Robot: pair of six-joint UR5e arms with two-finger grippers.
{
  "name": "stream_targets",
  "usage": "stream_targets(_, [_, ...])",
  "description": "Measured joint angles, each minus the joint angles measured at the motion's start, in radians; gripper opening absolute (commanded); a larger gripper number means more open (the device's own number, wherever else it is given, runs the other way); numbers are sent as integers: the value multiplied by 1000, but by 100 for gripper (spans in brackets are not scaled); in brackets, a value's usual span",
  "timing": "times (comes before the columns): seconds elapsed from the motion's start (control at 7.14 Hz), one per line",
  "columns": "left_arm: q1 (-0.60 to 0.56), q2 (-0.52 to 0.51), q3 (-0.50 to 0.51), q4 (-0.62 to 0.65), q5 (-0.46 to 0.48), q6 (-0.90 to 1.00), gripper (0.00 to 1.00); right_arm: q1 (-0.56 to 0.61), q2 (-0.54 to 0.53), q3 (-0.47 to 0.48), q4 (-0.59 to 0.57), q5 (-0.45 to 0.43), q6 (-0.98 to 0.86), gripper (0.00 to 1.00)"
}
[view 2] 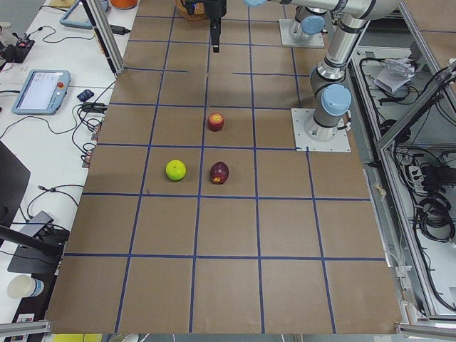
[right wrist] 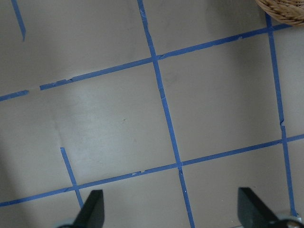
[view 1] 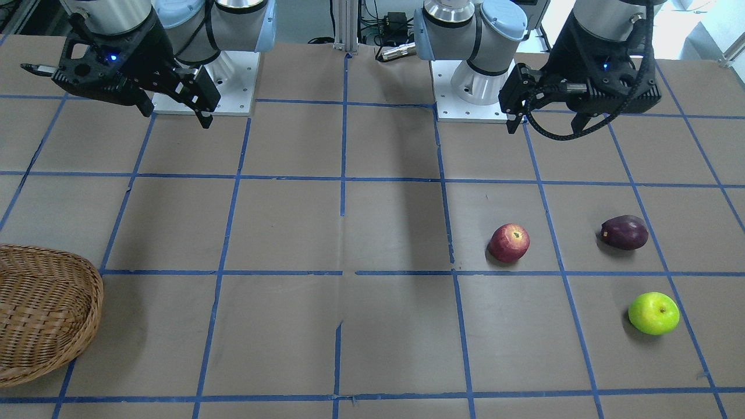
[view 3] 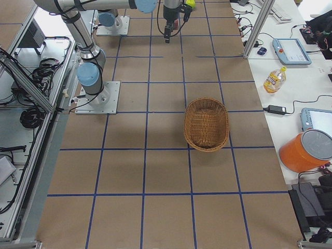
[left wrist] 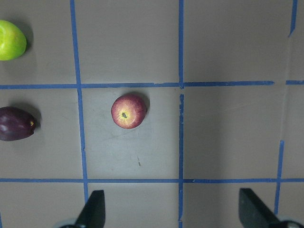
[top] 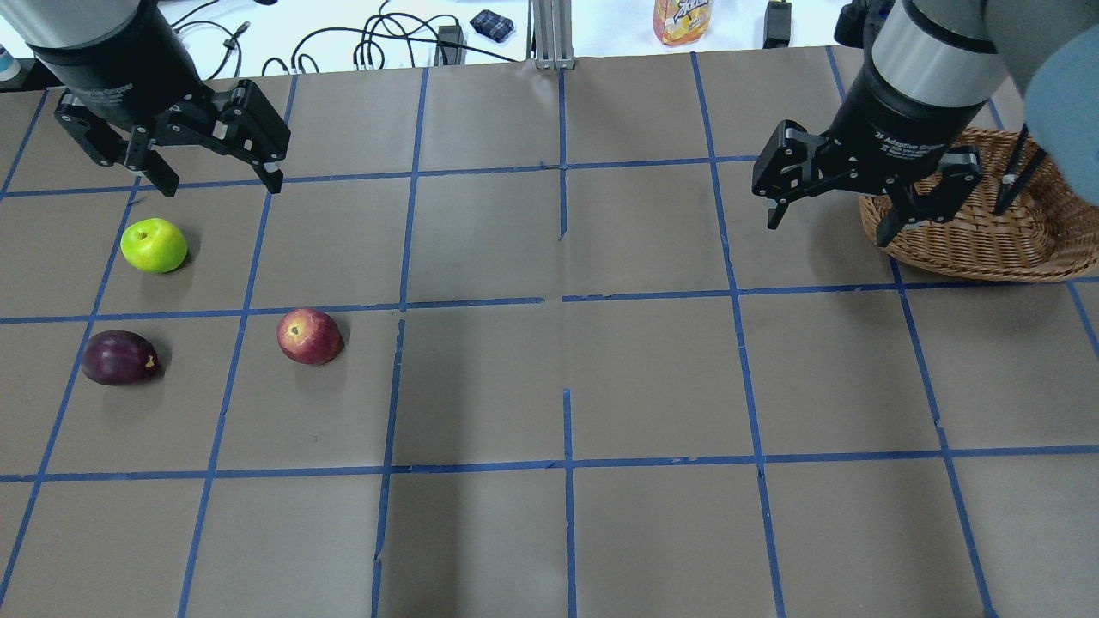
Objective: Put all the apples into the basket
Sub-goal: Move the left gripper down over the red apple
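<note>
Three apples lie on the robot's left half of the table: a red apple (top: 310,336) (view 1: 509,242) (left wrist: 128,110), a maroon apple (top: 118,357) (view 1: 624,232) (left wrist: 14,123) and a yellow-green apple (top: 154,245) (view 1: 653,313) (left wrist: 10,40). My left gripper (top: 219,184) (view 1: 547,125) is open and empty. It hangs above the table, apart from all three. The wicker basket (top: 987,249) (view 1: 41,314) (view 3: 206,123) sits at the far right and holds nothing that I can see. My right gripper (top: 828,225) (view 1: 174,116) is open and empty, above the table beside the basket's left rim.
Blue tape lines grid the brown table top. A juice bottle (top: 683,19), cables and small devices lie beyond the far table edge. An orange bucket (view 3: 306,150) and tablets stand on the side bench. The robot bases (view 1: 471,87) are at the near edge.
</note>
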Motion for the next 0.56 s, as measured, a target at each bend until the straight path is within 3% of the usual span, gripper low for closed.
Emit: stream_targets(0.56, [0,1,-1,2,0,0,100,0,0,-1,-7,0,-1,100])
